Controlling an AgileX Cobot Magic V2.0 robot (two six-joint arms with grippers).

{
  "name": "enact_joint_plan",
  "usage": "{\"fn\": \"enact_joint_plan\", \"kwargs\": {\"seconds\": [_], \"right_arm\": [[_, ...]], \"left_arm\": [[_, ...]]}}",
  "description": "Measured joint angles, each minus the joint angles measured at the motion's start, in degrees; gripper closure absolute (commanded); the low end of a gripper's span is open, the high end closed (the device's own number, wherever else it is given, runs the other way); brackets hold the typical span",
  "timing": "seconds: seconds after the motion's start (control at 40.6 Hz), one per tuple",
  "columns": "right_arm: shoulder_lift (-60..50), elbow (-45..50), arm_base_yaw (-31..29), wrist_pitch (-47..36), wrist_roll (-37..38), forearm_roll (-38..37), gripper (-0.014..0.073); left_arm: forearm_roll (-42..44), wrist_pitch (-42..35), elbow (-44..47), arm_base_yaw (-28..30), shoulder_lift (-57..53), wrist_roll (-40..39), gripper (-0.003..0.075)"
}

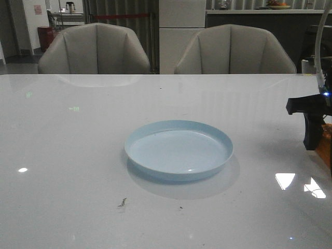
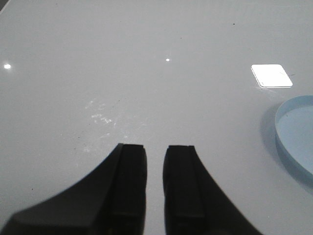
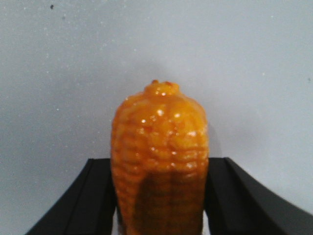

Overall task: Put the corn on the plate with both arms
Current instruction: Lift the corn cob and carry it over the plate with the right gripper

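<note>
Currently we see the right gripper (image 3: 159, 196) clenched on the corn (image 3: 159, 156): in the right wrist view a black finger (image 3: 98, 196) presses each side of the cob, and its tapered tip pokes out past them over bare table. In the front view that gripper (image 1: 313, 124) sits at the right edge of the table (image 1: 78, 129), with only a sliver of orange (image 1: 327, 137) showing behind the black parts. We can't tell from any view whether the corn touches the table surface or hangs just above it.

The left gripper (image 2: 155, 186) holds nothing; its two fingers stand nearly closed with a narrow gap between them, above bare table. In its wrist view the plate (image 2: 293, 137) shows only as a pale blue arc off to one side, well apart from the fingers. We don't see this gripper in the front view.

The plate (image 1: 179, 127) sits near the middle of the table, slightly toward the near edge, nothing in it. Two grey chairs (image 1: 93, 49) stand along the far edge.
</note>
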Motion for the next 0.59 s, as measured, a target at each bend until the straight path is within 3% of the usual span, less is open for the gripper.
{"fn": "enact_joint_plan", "kwargs": {"seconds": [0.271,0.591], "right_arm": [[0.66,-8.57,3.58,1.07,-3.48,0.1,0.0326],[0.66,-18.52,17.32,0.93,-3.87,0.1,0.0326]], "left_arm": [[0.0,0.0,0.0,0.0,0.0,0.0,0.0524],[0.0,0.0,0.0,0.0,0.0,0.0,0.0524]]}}
